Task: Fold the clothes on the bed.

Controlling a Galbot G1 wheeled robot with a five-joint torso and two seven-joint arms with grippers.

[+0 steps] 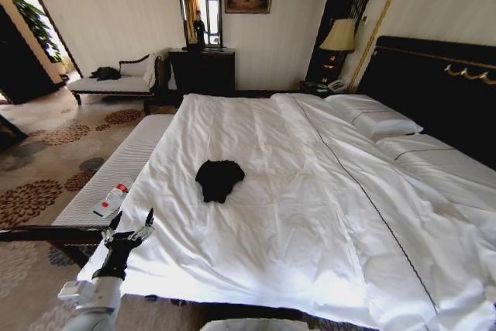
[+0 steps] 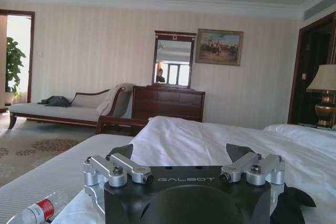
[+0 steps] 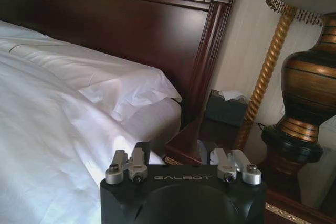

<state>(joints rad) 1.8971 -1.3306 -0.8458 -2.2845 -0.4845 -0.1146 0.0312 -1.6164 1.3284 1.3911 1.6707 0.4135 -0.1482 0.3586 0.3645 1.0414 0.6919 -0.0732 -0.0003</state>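
Left gripper (image 1: 139, 228) hovers at the near left corner of the bed (image 1: 310, 215), fingers spread wide with nothing between them. Beyond it and toward the middle of the white duvet lies the black T-shirt (image 1: 218, 178), crumpled in a small heap, well apart from the fingertips. In the left wrist view the same gripper (image 2: 185, 153) looks out across the duvet, and a scrap of the black T-shirt (image 2: 294, 203) shows just past one finger. Just beside the gripper on its outer side, a plastic bottle (image 1: 111, 200) with a red label lies on its side on the striped bench (image 1: 116, 172) that runs along the bed's edge; what it holds cannot be told.

Right gripper (image 3: 184, 153) is held by the near side of the bed, near the dark headboard (image 3: 131, 30), its fingers parted and holding nothing. Ahead of it, on the nightstand (image 3: 191, 145), stands a dark tissue box (image 3: 226, 111) with a white tissue poking from its top, and next to that a brass lamp (image 3: 310, 93).
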